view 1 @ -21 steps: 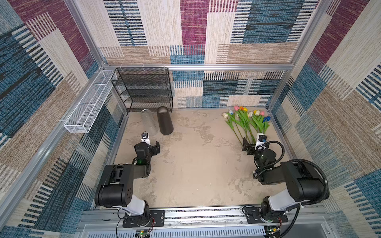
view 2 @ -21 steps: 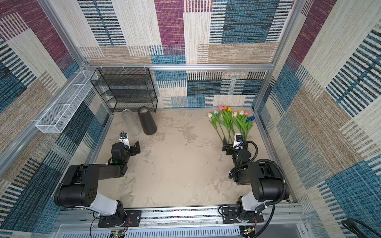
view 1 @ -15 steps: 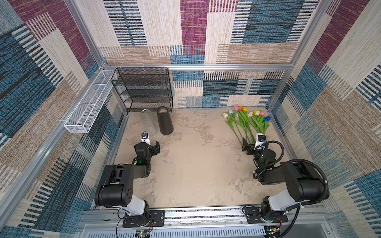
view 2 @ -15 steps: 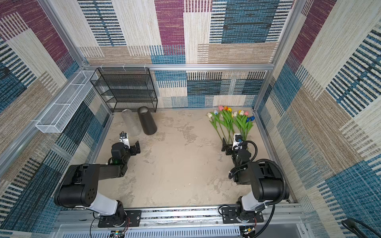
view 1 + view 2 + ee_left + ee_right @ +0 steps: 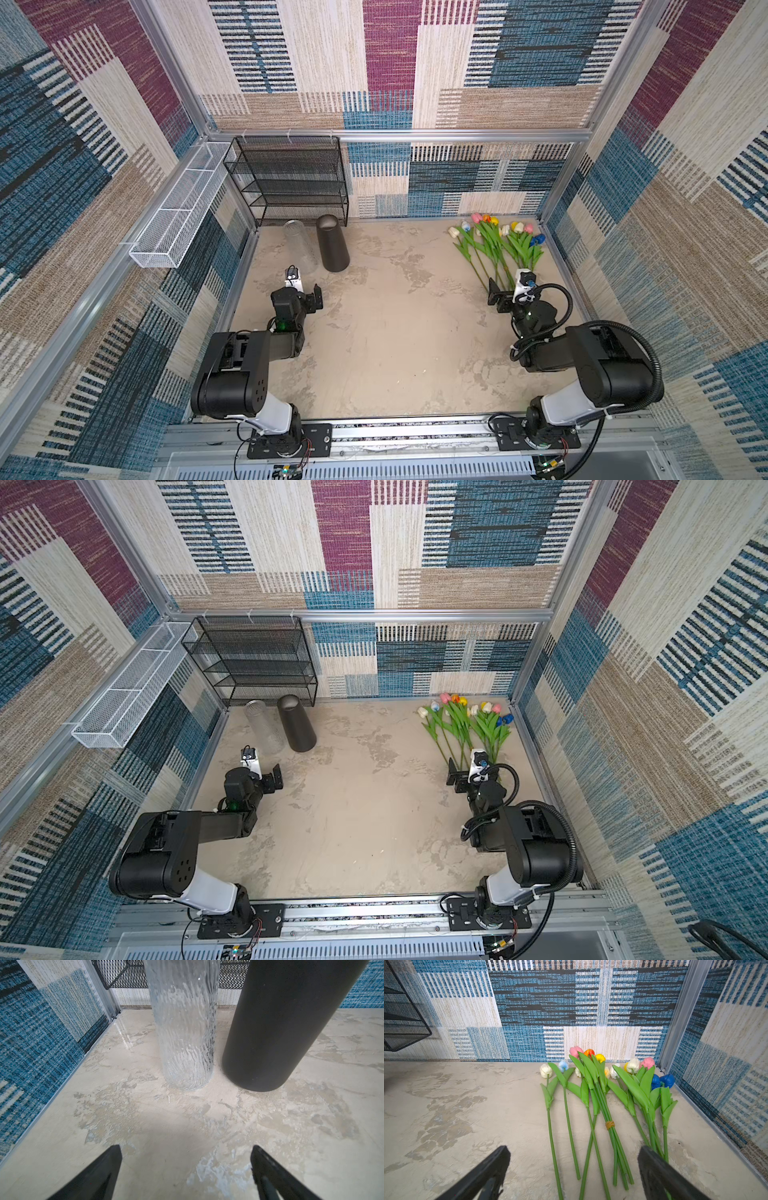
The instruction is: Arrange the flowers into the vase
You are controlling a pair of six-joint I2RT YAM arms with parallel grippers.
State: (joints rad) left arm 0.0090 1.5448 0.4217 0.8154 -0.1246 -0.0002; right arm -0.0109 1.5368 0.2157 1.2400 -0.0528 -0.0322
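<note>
The flowers [image 5: 496, 245] [image 5: 465, 725] lie flat at the back right by the wall: tulips with pink, orange, yellow, cream and blue heads on long green stems [image 5: 602, 1095]. A tan band [image 5: 610, 1124] ties several stems together. My right gripper [image 5: 509, 291] [image 5: 573, 1148] is open just short of the stem ends, several of which lie between its fingers. At the back left stand a clear ribbed glass vase [image 5: 299, 247] [image 5: 185, 1032] and a black vase [image 5: 332, 243] [image 5: 276, 1026]. My left gripper [image 5: 305, 286] [image 5: 186, 1147] is open and empty in front of them.
A black mesh shelf rack [image 5: 291, 183] stands against the back wall behind the vases. A white wire basket [image 5: 178, 208] hangs on the left wall. Carpeted walls close in the marbled floor [image 5: 395, 324] on three sides.
</note>
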